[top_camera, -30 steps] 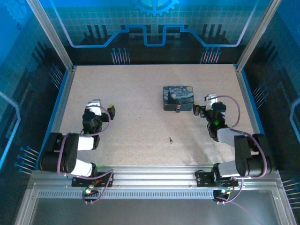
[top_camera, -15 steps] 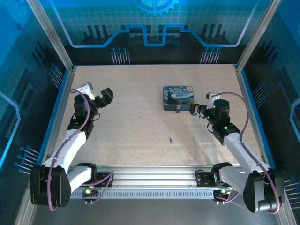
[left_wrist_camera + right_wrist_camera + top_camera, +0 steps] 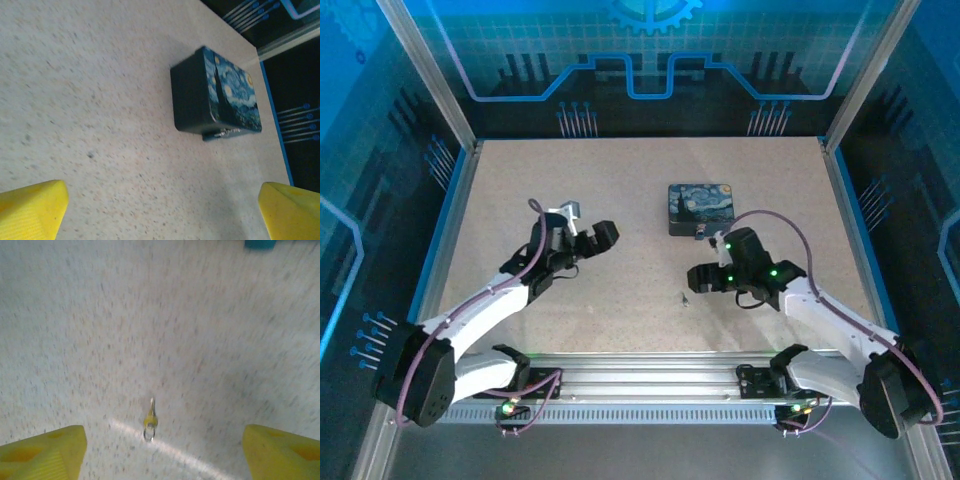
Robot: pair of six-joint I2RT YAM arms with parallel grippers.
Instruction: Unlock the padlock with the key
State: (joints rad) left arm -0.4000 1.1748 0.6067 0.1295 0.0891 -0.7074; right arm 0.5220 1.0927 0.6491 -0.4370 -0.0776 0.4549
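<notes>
A speckled beige table (image 3: 620, 190) stands inside an enclosure of blue translucent panels (image 3: 650, 50) printed with circuit-like lines. Aluminium posts (image 3: 424, 70) rise at its far corners. A ribbed aluminium rail (image 3: 650, 385) runs along its near edge. The light is cool and bluish.

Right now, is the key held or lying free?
Lying free on the table: the right wrist view shows the key clear of the right tool.

Top external looks steeply down from above the near edge over the whole tabletop (image 3: 620, 200). Left wrist faces the starry-print tin (image 3: 220, 95) obliquely; right wrist looks down close over the key (image 3: 150, 419), probably the overhead view's dark speck.
</notes>
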